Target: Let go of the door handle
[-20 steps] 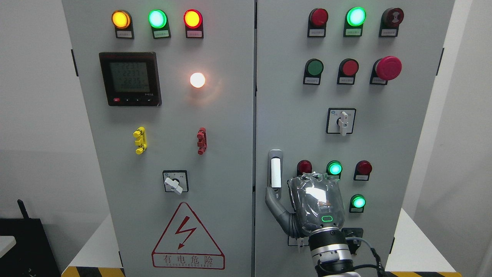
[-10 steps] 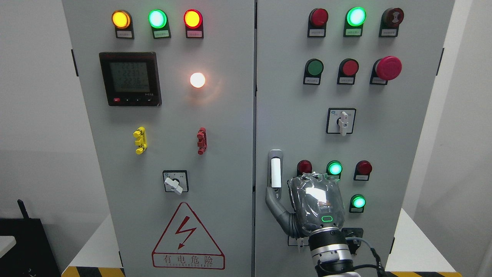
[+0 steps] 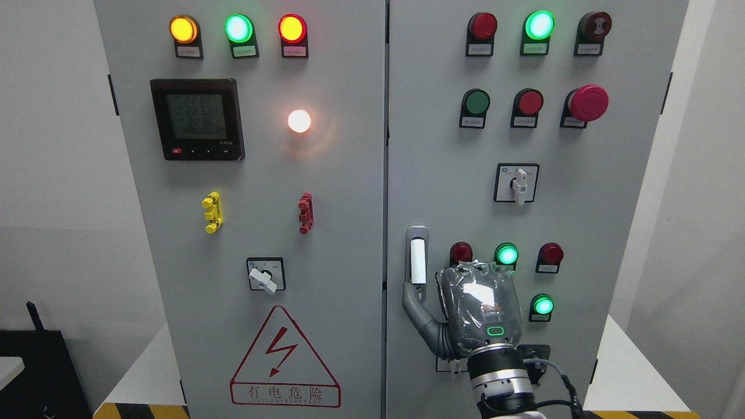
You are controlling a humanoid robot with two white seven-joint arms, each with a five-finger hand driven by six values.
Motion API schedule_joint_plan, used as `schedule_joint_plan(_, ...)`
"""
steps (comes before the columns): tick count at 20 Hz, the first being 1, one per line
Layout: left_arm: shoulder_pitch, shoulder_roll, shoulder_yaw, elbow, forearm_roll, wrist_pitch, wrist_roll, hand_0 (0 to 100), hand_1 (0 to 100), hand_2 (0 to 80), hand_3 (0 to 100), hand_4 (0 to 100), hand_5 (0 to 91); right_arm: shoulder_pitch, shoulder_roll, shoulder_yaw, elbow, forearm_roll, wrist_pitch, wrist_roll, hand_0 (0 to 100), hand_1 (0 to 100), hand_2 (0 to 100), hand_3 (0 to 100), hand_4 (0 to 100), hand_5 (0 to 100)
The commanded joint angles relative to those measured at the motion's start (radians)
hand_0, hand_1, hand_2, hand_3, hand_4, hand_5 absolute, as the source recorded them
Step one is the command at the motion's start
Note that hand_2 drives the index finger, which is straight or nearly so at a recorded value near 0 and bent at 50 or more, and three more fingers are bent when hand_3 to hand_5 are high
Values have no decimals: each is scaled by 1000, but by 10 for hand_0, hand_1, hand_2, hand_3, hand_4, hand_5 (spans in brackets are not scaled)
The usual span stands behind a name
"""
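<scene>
The door handle (image 3: pixel 417 259) is a white upright bar in a grey recess at the left edge of the right cabinet door (image 3: pixel 442 174). My right hand (image 3: pixel 477 308), wrapped in clear plastic, is just right of and below the handle, with its back facing the camera. Its grey thumb (image 3: pixel 414 302) is spread out to the left, and the tip lies at the foot of the handle recess without closing around the bar. The back of the hand hides the other fingers. The left arm is out of view.
Around the hand are two lit green lamps (image 3: pixel 506 255) (image 3: pixel 542 305) and two red lamps (image 3: pixel 461 252). A rotary switch (image 3: pixel 517 183) and a red mushroom button (image 3: pixel 588 103) sit higher up. The left door carries a meter (image 3: pixel 197 119) and a warning triangle (image 3: pixel 284 358).
</scene>
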Motion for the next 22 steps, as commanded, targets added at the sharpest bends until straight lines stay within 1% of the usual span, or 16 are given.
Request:
schedule_joint_plan(1, 0, 0, -25, 0, 0, -1, 1, 120, 389, 0, 0, 0, 0, 1, 0, 0, 0, 0, 1, -7, 512, 0, 1000, 1000, 920, 958)
schedule_joint_plan(9, 0, 0, -25, 0, 1, -1, 1, 120, 389, 0, 0, 0, 0, 1, 0, 0, 0, 0, 21, -7, 534, 0, 1000, 1000, 920, 961)
schedule_joint_plan(22, 0, 0, -25, 0, 0, -1, 1, 120, 389, 0, 0, 0, 0, 1, 0, 0, 0, 0, 23, -7, 564, 0, 1000, 1000, 920, 965)
